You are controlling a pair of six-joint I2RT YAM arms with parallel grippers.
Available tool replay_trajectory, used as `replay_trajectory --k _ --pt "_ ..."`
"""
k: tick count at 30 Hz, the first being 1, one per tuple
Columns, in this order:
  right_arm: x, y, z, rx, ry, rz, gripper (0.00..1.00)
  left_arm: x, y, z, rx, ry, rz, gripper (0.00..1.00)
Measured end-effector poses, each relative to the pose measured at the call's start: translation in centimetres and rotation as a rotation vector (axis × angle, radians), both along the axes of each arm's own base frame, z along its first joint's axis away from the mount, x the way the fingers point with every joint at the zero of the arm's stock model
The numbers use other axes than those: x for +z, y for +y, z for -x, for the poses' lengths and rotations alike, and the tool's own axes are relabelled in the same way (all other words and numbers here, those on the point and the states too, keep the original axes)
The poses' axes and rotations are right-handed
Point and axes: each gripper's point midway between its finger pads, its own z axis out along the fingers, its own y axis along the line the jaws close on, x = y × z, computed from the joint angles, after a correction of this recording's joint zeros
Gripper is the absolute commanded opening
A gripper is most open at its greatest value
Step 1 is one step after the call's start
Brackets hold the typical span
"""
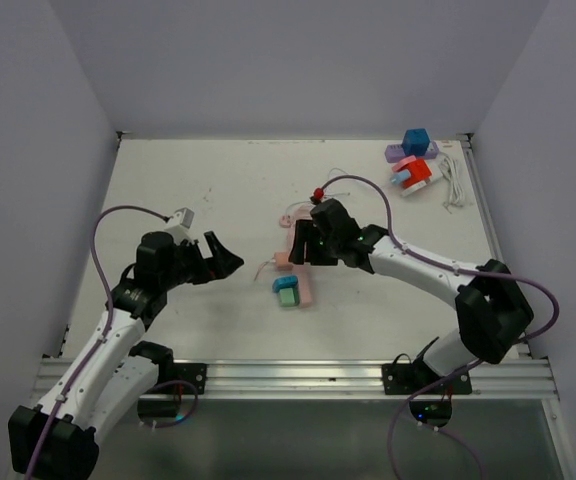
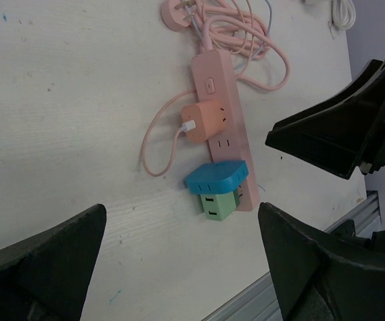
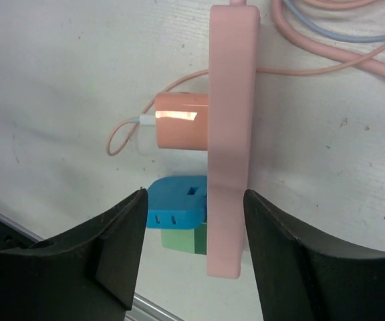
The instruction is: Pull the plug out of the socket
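Note:
A pink power strip [image 1: 304, 282] lies mid-table. It carries a salmon charger [image 1: 282, 260], a blue plug [image 1: 284, 285] and a green plug [image 1: 288, 298]. My right gripper [image 1: 302, 244] is open above the strip. In the right wrist view its jaws [image 3: 194, 195] straddle the strip [image 3: 231, 100] and the blue plug [image 3: 176, 200], with the green plug [image 3: 182, 239] beneath and the charger [image 3: 179, 122] beyond. My left gripper [image 1: 224, 258] is open and empty to the strip's left. In its wrist view [image 2: 182, 221] it faces the blue plug [image 2: 216, 177], green plug [image 2: 216, 204] and strip [image 2: 222, 87].
The strip's pink cable [image 1: 306, 210] coils behind it. A purple strip [image 1: 408, 152] with blue and red plugs and a white cable [image 1: 455, 180] lie at the back right. A metal rail [image 1: 298, 375] runs along the near edge. Walls enclose the table.

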Motion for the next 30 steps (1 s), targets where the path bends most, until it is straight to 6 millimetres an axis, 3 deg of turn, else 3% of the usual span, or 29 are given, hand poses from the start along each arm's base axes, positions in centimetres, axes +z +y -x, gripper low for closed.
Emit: replay_trajectory --k 4,8,13,20,24,25,27,30 --pt "0.7 -1.1 1.3 0.012 -0.021 -0.005 0.57 -0.1 -0.2 0.2 0.000 0.006 0.015 1.00" --pt "-0.6 -2.2 2.6 0.028 0.000 0.014 0.57 -0.3 -0.5 0.3 -0.008 0.010 0.023 1.00" --pt "-2.6 -2.1 4.4 0.068 0.040 0.030 0.57 -0.8 -1.1 0.2 -0.022 0.019 0.036 1.00" --pt "-4.8 -1.1 5.0 0.088 0.072 0.021 0.51 -1.9 -1.8 0.8 -0.028 0.058 0.059 0.99" --pt "-5.8 -0.9 5.0 0.085 0.085 0.021 0.33 -2.7 -2.7 1.4 -0.038 0.088 0.075 0.99" --pt "-5.8 -0.9 4.9 0.083 0.085 0.017 0.19 -2.9 -2.9 1.5 -0.039 0.095 0.076 1.00" --pt "-5.7 -0.7 4.8 0.082 0.079 0.010 0.00 -3.2 -3.5 1.8 -0.046 0.113 0.080 0.99" --pt "-5.7 -0.7 4.8 0.078 0.079 0.008 0.00 -3.7 -4.7 2.2 -0.064 0.134 0.093 0.98"
